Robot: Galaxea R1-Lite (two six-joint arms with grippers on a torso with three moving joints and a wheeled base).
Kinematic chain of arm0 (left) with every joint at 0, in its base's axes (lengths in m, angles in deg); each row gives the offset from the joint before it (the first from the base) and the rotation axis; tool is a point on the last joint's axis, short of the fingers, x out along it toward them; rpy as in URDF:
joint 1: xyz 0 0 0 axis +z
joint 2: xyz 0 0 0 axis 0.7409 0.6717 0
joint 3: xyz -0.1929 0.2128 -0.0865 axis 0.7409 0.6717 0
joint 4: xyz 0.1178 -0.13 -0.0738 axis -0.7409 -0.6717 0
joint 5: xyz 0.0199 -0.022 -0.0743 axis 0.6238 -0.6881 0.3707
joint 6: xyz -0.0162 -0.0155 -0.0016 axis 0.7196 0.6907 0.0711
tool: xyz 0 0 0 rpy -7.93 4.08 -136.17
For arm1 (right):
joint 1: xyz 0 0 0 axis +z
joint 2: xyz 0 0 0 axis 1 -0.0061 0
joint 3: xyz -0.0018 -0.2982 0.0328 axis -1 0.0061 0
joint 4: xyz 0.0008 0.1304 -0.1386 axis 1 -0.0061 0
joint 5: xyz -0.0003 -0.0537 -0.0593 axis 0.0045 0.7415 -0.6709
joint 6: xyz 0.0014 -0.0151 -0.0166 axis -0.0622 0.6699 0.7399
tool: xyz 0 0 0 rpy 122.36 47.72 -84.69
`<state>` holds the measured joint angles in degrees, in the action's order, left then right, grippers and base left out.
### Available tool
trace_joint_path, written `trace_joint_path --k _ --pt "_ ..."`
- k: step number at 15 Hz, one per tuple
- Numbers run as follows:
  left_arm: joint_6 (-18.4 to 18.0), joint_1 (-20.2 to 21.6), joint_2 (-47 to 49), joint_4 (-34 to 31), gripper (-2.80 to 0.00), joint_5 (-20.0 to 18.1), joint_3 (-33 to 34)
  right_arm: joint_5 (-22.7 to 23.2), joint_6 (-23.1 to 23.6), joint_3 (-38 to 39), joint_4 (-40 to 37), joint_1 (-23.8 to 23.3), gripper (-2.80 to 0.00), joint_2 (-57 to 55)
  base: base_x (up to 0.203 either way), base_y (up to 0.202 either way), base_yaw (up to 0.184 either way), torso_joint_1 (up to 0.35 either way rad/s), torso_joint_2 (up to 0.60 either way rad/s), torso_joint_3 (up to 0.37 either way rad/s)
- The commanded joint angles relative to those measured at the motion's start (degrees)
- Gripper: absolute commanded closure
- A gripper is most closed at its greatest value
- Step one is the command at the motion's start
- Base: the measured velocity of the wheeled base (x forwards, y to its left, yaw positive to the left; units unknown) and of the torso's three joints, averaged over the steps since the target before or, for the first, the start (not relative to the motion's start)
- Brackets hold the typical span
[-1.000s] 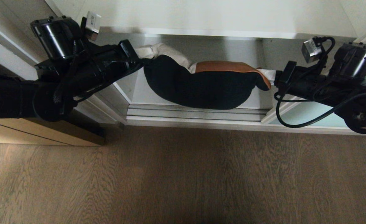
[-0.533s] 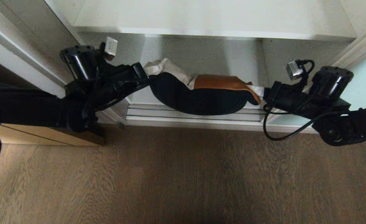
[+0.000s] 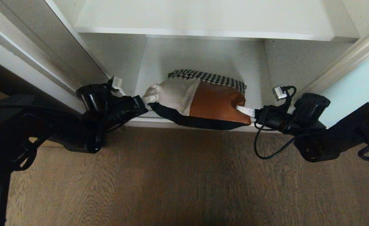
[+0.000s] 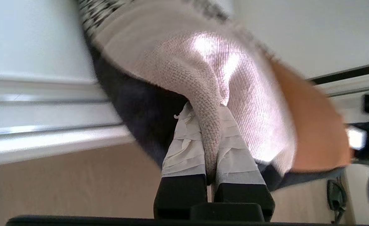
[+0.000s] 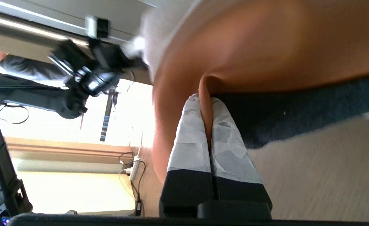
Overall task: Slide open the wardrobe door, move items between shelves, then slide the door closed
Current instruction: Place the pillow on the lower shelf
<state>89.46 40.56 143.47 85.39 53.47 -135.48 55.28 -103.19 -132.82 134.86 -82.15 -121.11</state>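
The patchwork cushion (image 3: 200, 100) hangs low at the wardrobe's front edge, its off-white, rust-orange and houndstooth face up and its black back underneath. My left gripper (image 3: 145, 105) is shut on its off-white corner (image 4: 178, 62), the taped fingers (image 4: 184, 147) pinching a fold. On the other side, my right gripper (image 3: 244, 110) is shut on the rust-orange corner (image 5: 266, 47), seen from close by in the right wrist view (image 5: 205, 100). Behind the cushion lies the bottom shelf (image 3: 203, 59), with a higher shelf (image 3: 203, 18) above it. The sliding wardrobe door (image 3: 354, 91) stands pushed to the right.
Grey-brown wood floor (image 3: 184, 182) fills the foreground. The wardrobe's left side panel (image 3: 62, 53) runs close to my left arm. A black cable loop (image 3: 266, 150) hangs from my right wrist. A power strip with cords (image 5: 131, 169) lies on the floor.
Both arms have sunk from just under the upper shelf to near the floor, carrying the cushion down. The cushion has turned so that its patchwork face shows instead of its black back.
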Motion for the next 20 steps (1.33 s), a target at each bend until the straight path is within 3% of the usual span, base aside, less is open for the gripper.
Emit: trace_joint_path --k 1,4,6,8,10,12,13,20 --pt "0.16 0.35 1.34 2.36 0.00 -0.25 3.14 0.48 -0.25 -3.98 0.27 0.06 0.00 -0.99 0.000 0.000 0.000 0.000 0.00 0.000" --pt "0.20 0.30 6.75 2.87 0.00 0.02 2.39 0.79 -0.27 -10.23 -1.88 -0.88 0.00 -7.63 0.000 0.000 0.000 0.000 0.00 0.000" --pt "0.20 0.30 8.03 -5.24 0.00 0.23 -0.27 0.78 -0.29 -15.07 -7.85 -1.66 0.00 -13.03 0.000 0.000 0.000 0.000 0.00 0.000" --pt "0.12 0.30 8.44 -15.56 0.00 0.77 -5.91 0.68 -0.21 -20.20 -18.69 -2.15 0.00 -15.48 0.000 0.000 0.000 0.000 0.00 0.000" --pt "0.18 0.30 10.94 -24.10 0.00 4.42 -13.73 -0.14 0.08 -24.97 -24.13 -2.41 0.00 -18.68 0.000 0.000 0.000 0.000 0.00 0.000" --pt "0.97 0.03 14.68 -29.97 0.00 12.17 -20.48 -1.77 0.13 -27.13 -24.12 -3.03 0.00 -21.45 0.000 0.000 0.000 0.000 0.00 0.000" --pt "1.33 -0.12 15.59 -31.47 0.00 13.80 -21.71 -2.22 0.14 -27.88 -23.36 -3.50 0.00 -22.41 0.000 0.000 0.000 0.000 0.00 0.000" --pt "1.29 -1.11 15.15 -30.39 0.00 14.31 -20.97 -1.93 -0.12 -27.08 -17.65 -4.08 0.00 -21.84 0.000 0.000 0.000 0.000 0.00 0.000"
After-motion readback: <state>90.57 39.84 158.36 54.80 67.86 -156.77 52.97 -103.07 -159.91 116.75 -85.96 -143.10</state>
